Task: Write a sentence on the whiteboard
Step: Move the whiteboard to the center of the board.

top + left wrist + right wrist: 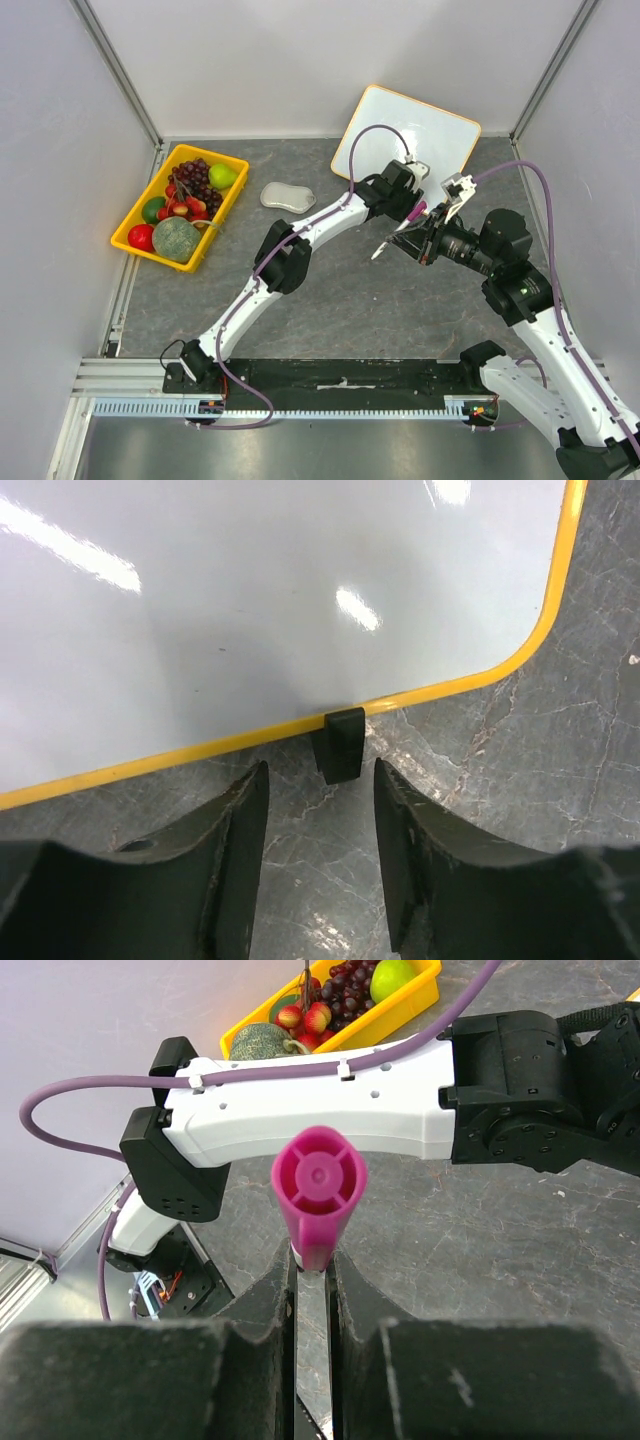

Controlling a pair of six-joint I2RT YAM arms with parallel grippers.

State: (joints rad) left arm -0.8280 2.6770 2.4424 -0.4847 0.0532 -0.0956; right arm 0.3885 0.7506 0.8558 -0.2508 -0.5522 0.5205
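One whiteboard (432,122) is seen: flat, glossy white, rectangular, rounded corners, thin yellow-orange rim. It is located at the far side of the grey marbled table (350,310), right of centre, turned out of square with the walls. One small black clip foot (340,742) is seen on its near rim in the left wrist view. Glare patches are reflected on the white face.

Two white-and-black arms are counted. The left gripper (321,780) is set at the board's near edge. Its two dark fingers (235,840) are partly spread, with the clip foot sitting just ahead of the gap. Nothing is gripped by it.

The right gripper (315,1270) is held close to the left one, over the table just in front of the board. Its fingers are nearly closed and clamped on one marker (318,1185), which has a round magenta cap with a lobed end and a pale barrel pinched between the pads.

One yellow plastic rectangular tray (143,196) is placed at the far left and filled with fruit:
- one dark grape bunch (195,178)
- one green apple (222,176)
- one netted grey-green melon (177,240)
- several small red pieces

One smooth grey pebble-shaped object (288,196) is laid between tray and board, apart from both.
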